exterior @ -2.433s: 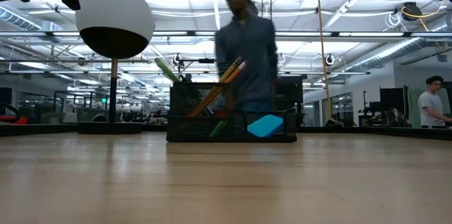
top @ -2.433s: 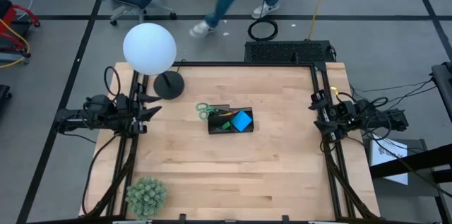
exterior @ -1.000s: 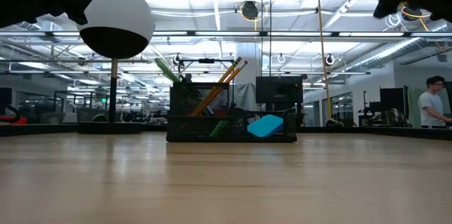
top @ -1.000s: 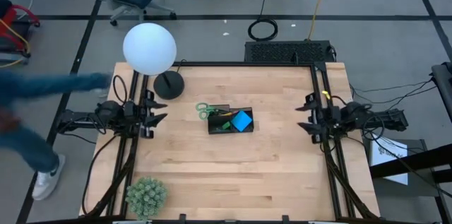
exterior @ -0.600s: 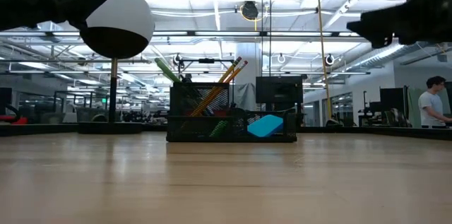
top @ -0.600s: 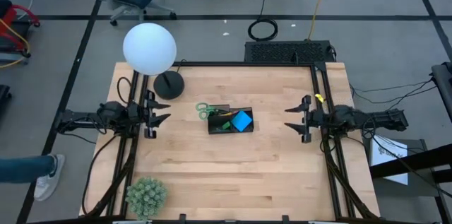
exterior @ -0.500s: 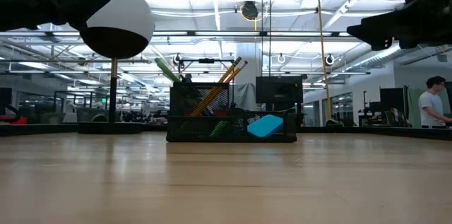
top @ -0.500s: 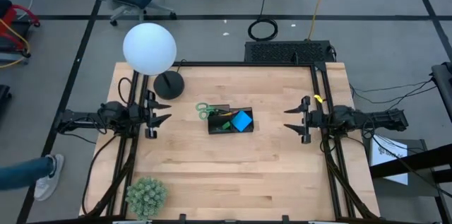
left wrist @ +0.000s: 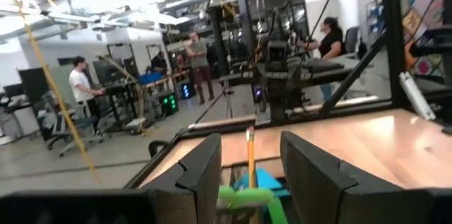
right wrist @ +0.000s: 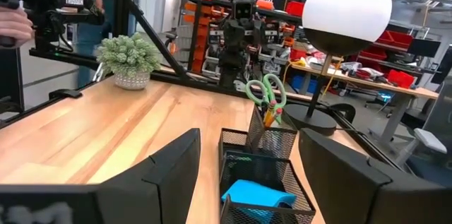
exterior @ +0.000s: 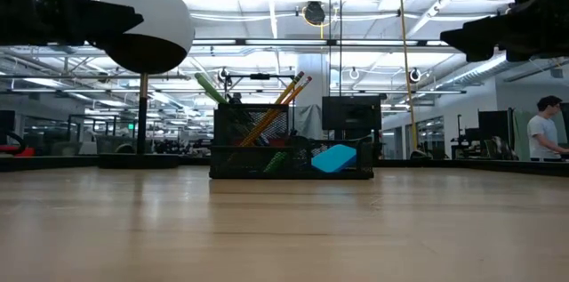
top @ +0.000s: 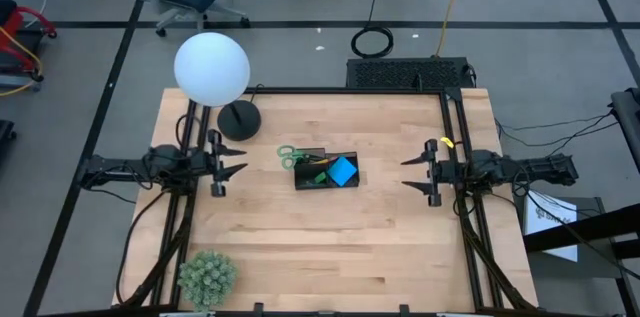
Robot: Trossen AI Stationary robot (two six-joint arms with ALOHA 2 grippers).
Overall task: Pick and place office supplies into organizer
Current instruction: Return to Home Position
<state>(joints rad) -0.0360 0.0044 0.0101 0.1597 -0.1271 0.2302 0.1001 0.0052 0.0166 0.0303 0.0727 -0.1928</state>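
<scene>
The black mesh organizer (top: 325, 170) stands at the table's middle. Green-handled scissors (top: 291, 156) and orange pencils (exterior: 283, 102) stick up out of its taller section (right wrist: 272, 138). The blue pad (top: 343, 170) leans in its low section, beside a small green piece (exterior: 275, 161). My left gripper (top: 236, 169) is open above the table's left side, fingers pointing at the organizer. My right gripper (top: 406, 174) is open above the right side, also pointing at it. Both are empty.
A white globe lamp (top: 211, 68) on a round black base (top: 238, 119) stands at the far left. A spiky green plant ball (top: 207, 276) sits at the near left corner. Bare wood lies between the organizer and the near edge. People stand in the room beyond.
Both grippers have swung out from the table's side edges toward the organizer, the left moving right and the right moving left, both coming down but staying well above the table. A person who walked past the table's far and left sides has gone out of view.
</scene>
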